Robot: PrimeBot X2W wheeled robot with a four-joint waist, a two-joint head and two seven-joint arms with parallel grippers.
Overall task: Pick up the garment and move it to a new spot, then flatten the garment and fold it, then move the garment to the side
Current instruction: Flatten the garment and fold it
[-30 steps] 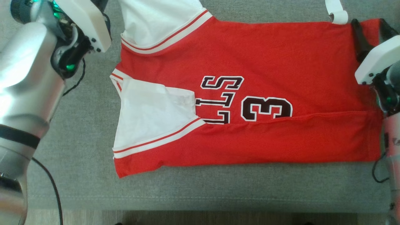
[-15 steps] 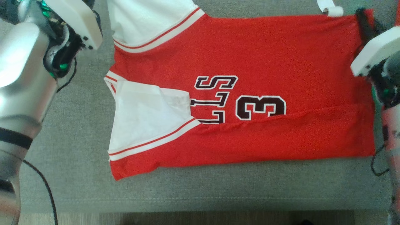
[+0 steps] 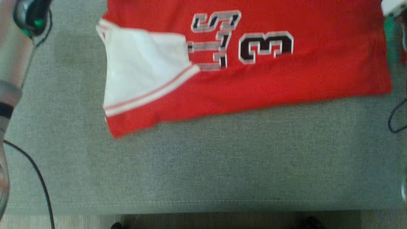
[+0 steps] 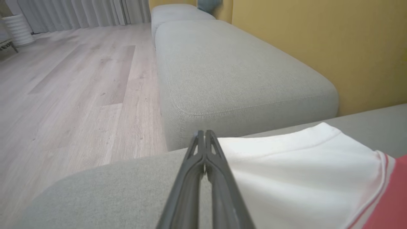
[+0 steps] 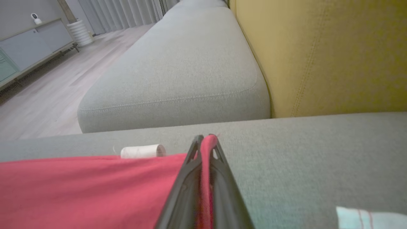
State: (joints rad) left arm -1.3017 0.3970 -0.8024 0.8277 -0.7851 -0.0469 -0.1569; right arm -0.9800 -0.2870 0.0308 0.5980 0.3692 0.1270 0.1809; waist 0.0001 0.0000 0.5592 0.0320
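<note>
The red jersey (image 3: 286,70) lies on the grey sofa seat (image 3: 203,165), toward 12 o'clock in the head view, its white panel (image 3: 143,63) at 10 o'clock. The right jaws are closed on its red hem, cloth pinched between them; the left jaws grip the white edge, which spreads toward 4 o'clock

Red-white jersey (image 3: 254,79), black number 3, lying flat, partly folded.

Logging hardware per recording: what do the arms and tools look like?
The left tool and right tool: two long, slim dark-grey fingers with cut-out tips. The left forearm is silver with a black band, a green light and a black cable.
</note>
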